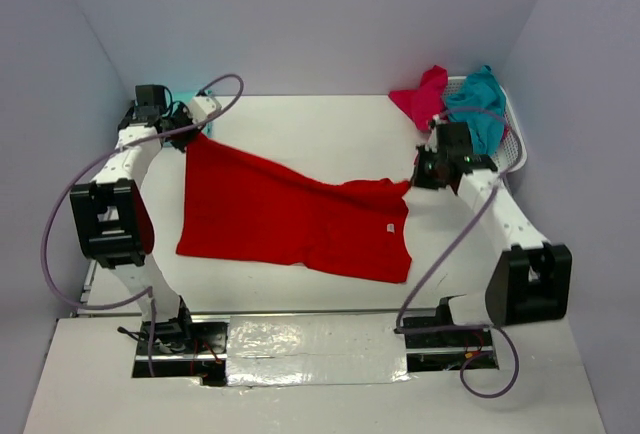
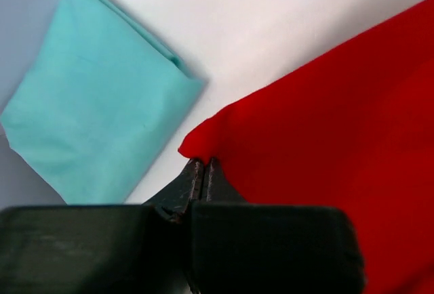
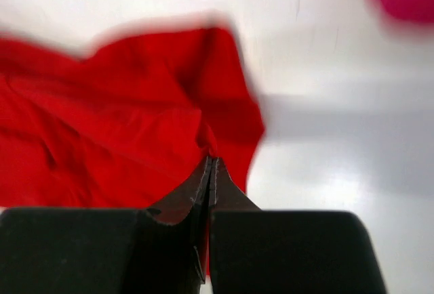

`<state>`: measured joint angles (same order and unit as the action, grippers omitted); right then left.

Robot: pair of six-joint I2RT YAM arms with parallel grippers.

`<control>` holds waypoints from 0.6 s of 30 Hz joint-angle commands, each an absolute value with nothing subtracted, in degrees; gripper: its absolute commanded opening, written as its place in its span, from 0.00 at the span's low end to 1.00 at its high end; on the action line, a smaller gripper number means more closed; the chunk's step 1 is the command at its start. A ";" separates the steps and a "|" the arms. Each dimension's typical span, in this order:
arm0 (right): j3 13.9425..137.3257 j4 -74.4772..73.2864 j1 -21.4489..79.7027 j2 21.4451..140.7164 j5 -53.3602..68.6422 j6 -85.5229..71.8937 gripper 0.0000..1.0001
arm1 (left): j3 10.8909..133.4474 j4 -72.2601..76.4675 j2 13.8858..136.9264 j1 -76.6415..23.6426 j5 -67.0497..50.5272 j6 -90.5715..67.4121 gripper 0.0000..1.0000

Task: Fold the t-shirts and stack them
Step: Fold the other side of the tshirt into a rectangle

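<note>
Left claw (image 2: 203, 165) is clamped on the red t-shirt (image 1: 290, 219) at its ten o'clock corner; right claw (image 3: 211, 163) grips its two o'clock corner.

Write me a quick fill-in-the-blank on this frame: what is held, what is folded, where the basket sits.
1. The spread shirt pinched by the left gripper and the right gripper is coloured ____.
2. The folded shirt beside the left gripper is coloured ____.
3. The basket stands at the far ____ corner of the table.
Missing words: red; teal; right.
</note>
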<state>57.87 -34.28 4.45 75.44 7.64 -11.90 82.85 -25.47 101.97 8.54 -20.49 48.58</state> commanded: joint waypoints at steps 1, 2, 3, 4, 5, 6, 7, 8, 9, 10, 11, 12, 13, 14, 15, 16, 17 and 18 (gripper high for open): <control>72.63 -29.53 3.95 82.59 5.89 -9.94 0.00 | 89.37 -22.76 107.03 8.35 -23.38 40.96 0.00; 75.21 -29.62 3.87 86.97 6.67 -9.58 0.00 | 89.47 -22.33 107.40 8.44 -23.47 40.52 0.00; 77.41 -30.23 3.95 88.93 7.29 -9.41 0.00 | 89.30 -20.67 107.75 8.35 -23.38 39.56 0.00; 81.43 -30.93 3.96 90.95 7.47 -9.32 0.00 | 88.86 -19.52 107.84 8.35 -23.12 39.12 0.00; 83.04 -31.55 3.96 93.84 7.82 -9.14 0.00 | 88.42 -18.47 107.84 8.44 -23.03 38.68 0.00; 84.27 -32.51 3.96 94.74 7.74 -9.05 0.00 | 87.72 -17.41 107.84 8.44 -22.85 38.24 0.00; 85.16 -32.78 3.96 95.27 7.56 -9.05 0.00 | 87.37 -17.23 107.58 8.35 -22.94 38.06 0.00; 84.90 -32.70 3.96 94.84 7.38 -9.14 0.00 | 87.02 -17.31 107.32 8.35 -23.11 37.97 0.00; 84.12 -31.74 3.87 94.14 7.82 -9.14 0.00 | 85.71 -17.49 106.97 8.35 -23.55 38.49 0.00; 81.68 -31.12 3.95 93.17 8.34 -9.23 0.00 | 84.65 -17.32 106.01 8.44 -23.73 38.84 0.00; 80.17 -30.42 3.96 90.90 9.05 -9.32 0.00 | 83.59 -16.88 105.30 8.44 -23.64 38.93 0.00; 78.85 -29.80 4.13 89.83 10.53 -9.58 0.00 | 81.41 -16.70 104.77 8.44 -23.56 39.89 0.00; 76.05 -29.71 4.65 87.39 10.98 -9.75 0.00 | 80.43 -16.53 103.46 8.70 -23.38 40.25 0.00; 74.37 -29.53 5.27 86.06 11.25 -9.93 0.00 | 79.64 -16.61 102.75 8.96 -23.73 40.51 0.00; 72.62 -29.01 5.88 84.57 11.77 -10.71 0.00 | 78.24 -16.96 101.18 9.23 -24.34 41.47 0.00; 68.60 -28.57 6.32 81.51 11.95 -11.24 0.00 | 77.18 -17.22 100.29 9.66 -24.87 42.01 0.00; 66.47 -28.22 7.63 79.73 11.87 -11.95 0.00 | 76.04 -16.88 99.24 9.84 -25.74 42.45 0.00; 64.44 -27.78 8.17 78.15 12.04 -13.26 0.00 | 73.59 -16.70 98.27 9.84 -26.01 44.28 0.00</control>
<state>68.31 -29.85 5.72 85.01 10.17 -11.03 76.14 -18.35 104.05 8.99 -22.50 40.88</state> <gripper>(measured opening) 0.006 0.029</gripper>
